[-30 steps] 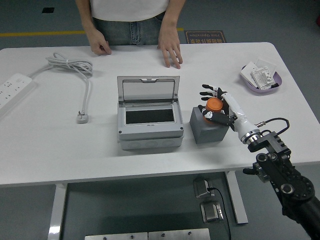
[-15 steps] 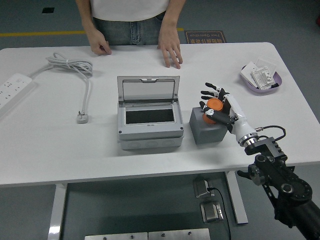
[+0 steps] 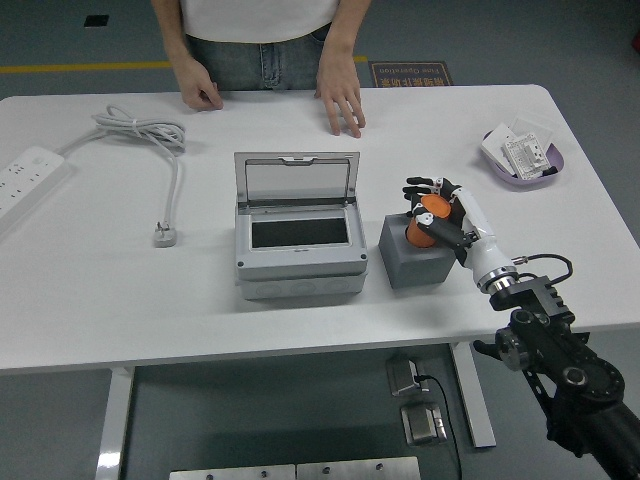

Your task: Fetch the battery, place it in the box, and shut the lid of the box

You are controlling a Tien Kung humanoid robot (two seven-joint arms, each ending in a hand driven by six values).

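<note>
**A:** Where did things stand with the battery?

**B:** The orange battery sat on top of the grey block, just right of the box. The right hand had its fingers curled around it, thumb low on the near side and the other fingers over the far side. I judged it gripped but not yet lifted, since it looked to be touching the block.

**A:** What could have gone wrong from there?

**B:** Mostly a weak hold. The battery was round and smooth, so if the fingers pinched it off-centre it could have slipped out on the lift and rolled across the table. The box's lid stood upright at the back, hinged open. A careless sweep to the left could have clipped the box's right wall or knocked the lid shut before the battery went in. A drag sideways instead of a lift might also have shoved the block into the box.

**A:** And the arm's pose?

**B:** The right arm came in from the lower right corner, forearm angled up and leftward, wrist tilted so the palm faced the battery from the right. The left arm was not in view.

**A:** Anyone else at the table?

**B:** A person stood at the far side, both hands resting on the table's edge, well apart from the box.
</note>
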